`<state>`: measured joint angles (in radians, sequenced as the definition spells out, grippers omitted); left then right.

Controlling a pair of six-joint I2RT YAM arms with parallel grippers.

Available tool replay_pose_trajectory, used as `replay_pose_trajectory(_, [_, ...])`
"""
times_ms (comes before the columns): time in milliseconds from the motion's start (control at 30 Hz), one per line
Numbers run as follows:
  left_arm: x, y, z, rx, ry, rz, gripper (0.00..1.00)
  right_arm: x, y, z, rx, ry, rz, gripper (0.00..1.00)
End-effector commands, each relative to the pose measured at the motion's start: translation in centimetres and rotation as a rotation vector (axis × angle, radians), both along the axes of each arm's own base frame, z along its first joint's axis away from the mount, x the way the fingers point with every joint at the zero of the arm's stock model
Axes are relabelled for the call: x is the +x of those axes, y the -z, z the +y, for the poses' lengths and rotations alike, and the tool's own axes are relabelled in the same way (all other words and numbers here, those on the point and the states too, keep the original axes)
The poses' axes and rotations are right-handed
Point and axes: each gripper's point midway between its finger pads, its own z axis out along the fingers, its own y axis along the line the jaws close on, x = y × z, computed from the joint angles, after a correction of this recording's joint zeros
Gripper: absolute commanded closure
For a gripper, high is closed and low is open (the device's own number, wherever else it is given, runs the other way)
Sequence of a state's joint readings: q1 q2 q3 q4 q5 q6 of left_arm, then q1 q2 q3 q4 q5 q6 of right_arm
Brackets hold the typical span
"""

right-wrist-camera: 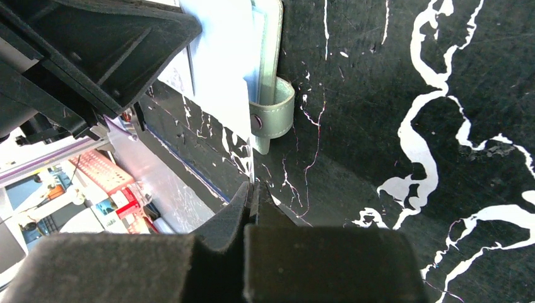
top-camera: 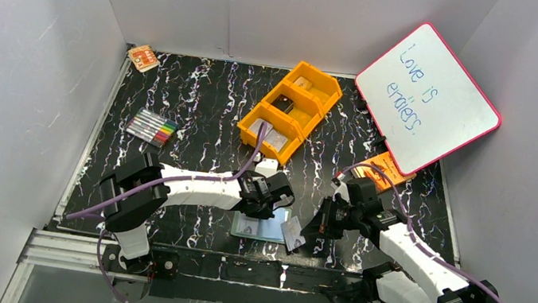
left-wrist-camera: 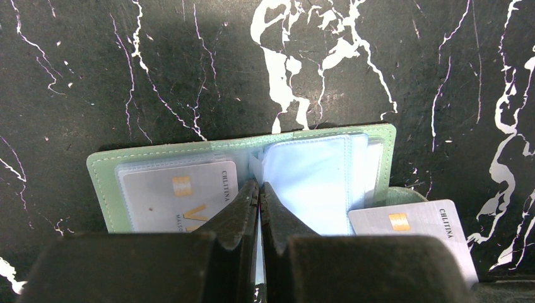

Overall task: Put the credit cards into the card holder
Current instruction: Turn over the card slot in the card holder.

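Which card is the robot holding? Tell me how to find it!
Look at the middle of the near edge of the table for the open green card holder. Just off its right side is a silver-grey card, pinched by the right gripper. Its twin sits inside a clear pocket; this one is outside.

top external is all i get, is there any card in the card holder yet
Observer: Yes. The card holder lies open, and one silver-grey card sits in its left-hand pocket.
Operator: what's the left gripper on
Observer: The left gripper is shut on a pale blue pocket leaf near the fold.
Operator: and the right one, card in or out
Observer: Out. The right gripper pinches a second card by its edge, outside the holder, by the snap tab.
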<state>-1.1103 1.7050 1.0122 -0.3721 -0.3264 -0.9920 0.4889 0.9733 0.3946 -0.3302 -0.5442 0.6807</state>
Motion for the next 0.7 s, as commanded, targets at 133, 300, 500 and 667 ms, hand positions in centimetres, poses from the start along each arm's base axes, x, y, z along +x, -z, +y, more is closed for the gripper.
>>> replay_pose_trajectory(133, [-1.4, 0.6, 2.5, 0.080, 0.004, 0.036, 1.00, 0.2, 0.0, 0.5, 0.026, -0.011, -0.017, 1.00])
replay_pose_trajectory(300, [-1.4, 0.5, 2.3, 0.075, 0.004, 0.037, 1.00, 0.2, 0.1, 0.7, 0.037, -0.018, -0.007, 1.00])
replay_pose_trajectory(500, [-1.4, 0.5, 2.3, 0.077, 0.007, 0.037, 1.00, 0.8, 0.2, 0.4, 0.004, 0.008, -0.022, 1.00])
replay_pose_trajectory(667, [-1.5, 0.5, 2.6, 0.079, 0.004, 0.036, 1.00, 1.4, -0.1, -0.4, -0.039, 0.051, -0.065, 1.00])
